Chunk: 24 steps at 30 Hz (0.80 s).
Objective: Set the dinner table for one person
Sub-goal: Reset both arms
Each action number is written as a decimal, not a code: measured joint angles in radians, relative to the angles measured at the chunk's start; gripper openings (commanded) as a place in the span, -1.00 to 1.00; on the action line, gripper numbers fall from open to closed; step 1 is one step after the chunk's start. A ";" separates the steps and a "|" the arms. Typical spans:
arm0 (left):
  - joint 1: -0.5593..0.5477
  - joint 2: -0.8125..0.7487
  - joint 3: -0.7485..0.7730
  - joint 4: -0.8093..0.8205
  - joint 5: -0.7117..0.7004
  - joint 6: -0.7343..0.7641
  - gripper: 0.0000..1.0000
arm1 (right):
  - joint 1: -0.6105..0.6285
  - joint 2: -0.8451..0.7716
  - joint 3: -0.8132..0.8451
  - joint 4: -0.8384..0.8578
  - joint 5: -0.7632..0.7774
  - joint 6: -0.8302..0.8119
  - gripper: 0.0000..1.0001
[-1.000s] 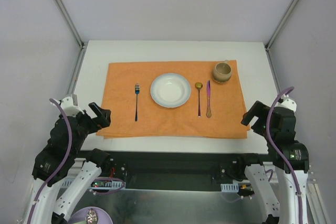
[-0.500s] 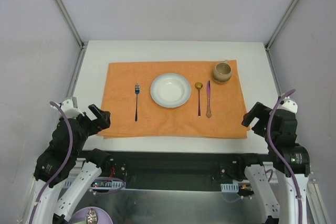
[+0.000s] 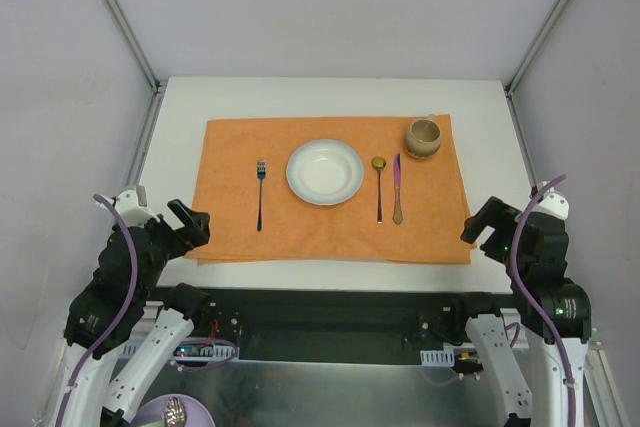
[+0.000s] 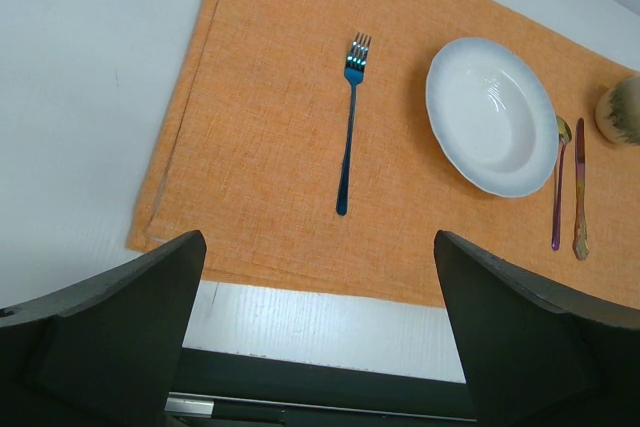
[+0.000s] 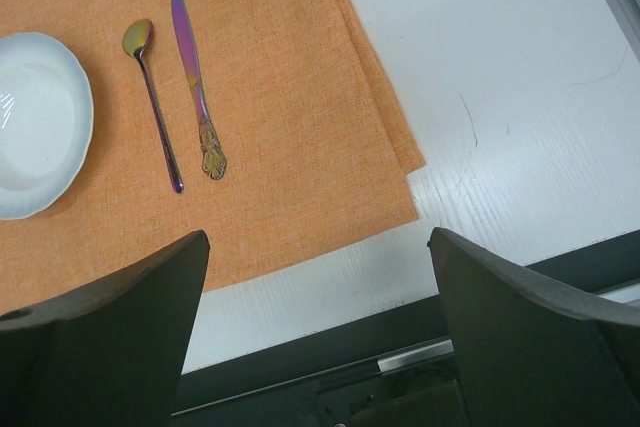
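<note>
On the table (image 3: 480, 107): an orange mat (image 3: 330, 232) is spread flat, with white tabletop left bare on every side.
Table: white, edged with metal rails at left and right; it is seen just beyond the arm bases, filling the middle of the top view.
Plate (image 3: 325, 171): white, set at the middle of the mat.
Fork (image 3: 260, 195): laid left of the plate and apart from it, tines at the far end.
Spoon (image 3: 379, 187): laid just right of the plate, bowl at the far end.
Knife (image 3: 397, 189): laid just right of the spoon and parallel to it.
Cup (image 3: 423, 137): stood upright near the far right corner of the mat, close to the knife's far end.
Left fingers (image 4: 110, 337): spread wide, nothing held; raised by the near left corner of the mat.
Right fingers (image 5: 530, 327): spread wide, nothing held; raised by the near right corner of the mat.
</note>
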 measured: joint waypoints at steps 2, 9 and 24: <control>0.000 -0.001 0.000 0.000 0.000 0.000 0.99 | 0.000 -0.004 0.000 0.000 0.000 0.000 0.93; 0.000 -0.009 0.000 0.000 0.000 0.000 0.99 | 0.000 -0.007 0.000 -0.001 0.000 0.000 0.93; 0.000 -0.016 0.000 0.000 0.000 0.000 0.99 | 0.000 -0.013 0.000 -0.007 0.000 0.000 0.93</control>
